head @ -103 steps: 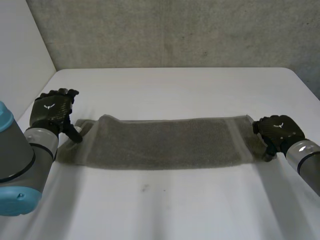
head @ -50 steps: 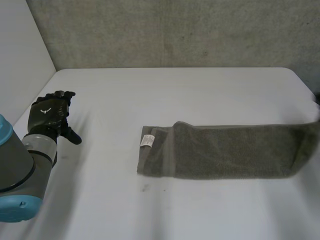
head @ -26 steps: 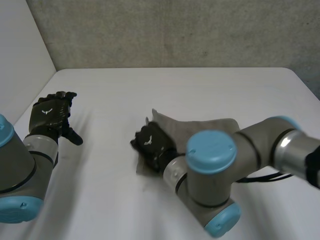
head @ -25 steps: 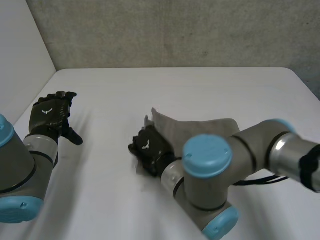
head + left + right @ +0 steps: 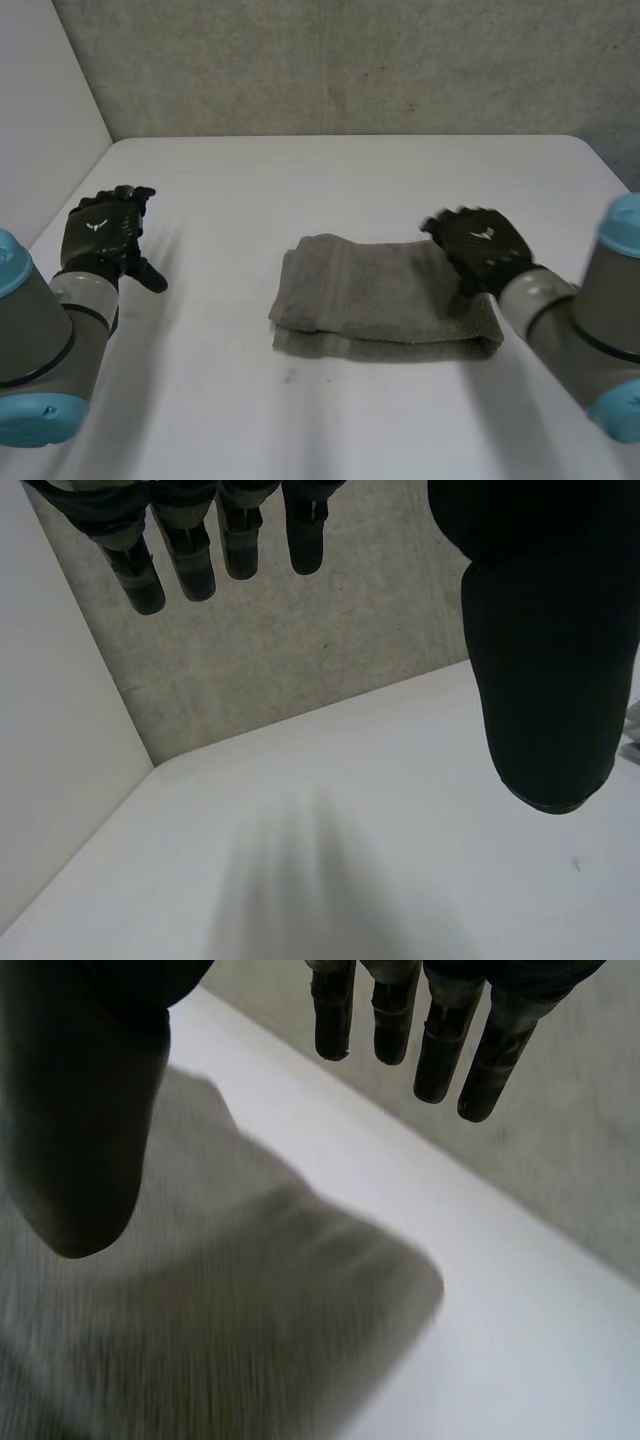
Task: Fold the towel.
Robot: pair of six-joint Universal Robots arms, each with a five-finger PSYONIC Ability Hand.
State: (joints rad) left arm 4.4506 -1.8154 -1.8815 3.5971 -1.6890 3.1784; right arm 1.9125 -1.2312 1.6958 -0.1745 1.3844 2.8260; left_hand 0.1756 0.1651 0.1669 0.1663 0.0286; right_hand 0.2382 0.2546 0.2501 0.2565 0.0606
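Grey towel [image 5: 385, 295] flat on the white table [image 5: 350, 170], roughly mid-table, doubled over: rounded fold at its right end, layered edges stacked at its left end, upper layer not quite flush with the lower. Right hand [image 5: 480, 245] over the far right corner of the towel, open, fingers [image 5: 440, 1050] straight and well apart from the thumb [image 5: 80, 1130], nothing in its grasp; cloth under the palm, fingertips pointing past the towel's edge to bare table; touching the cloth or not, cannot tell. Left hand [image 5: 105, 232] well apart from the towel, out near the table's left edge, open too, fingers [image 5: 190, 550] straight, gripping nothing. Concrete wall [image 5: 350, 60] behind the table.
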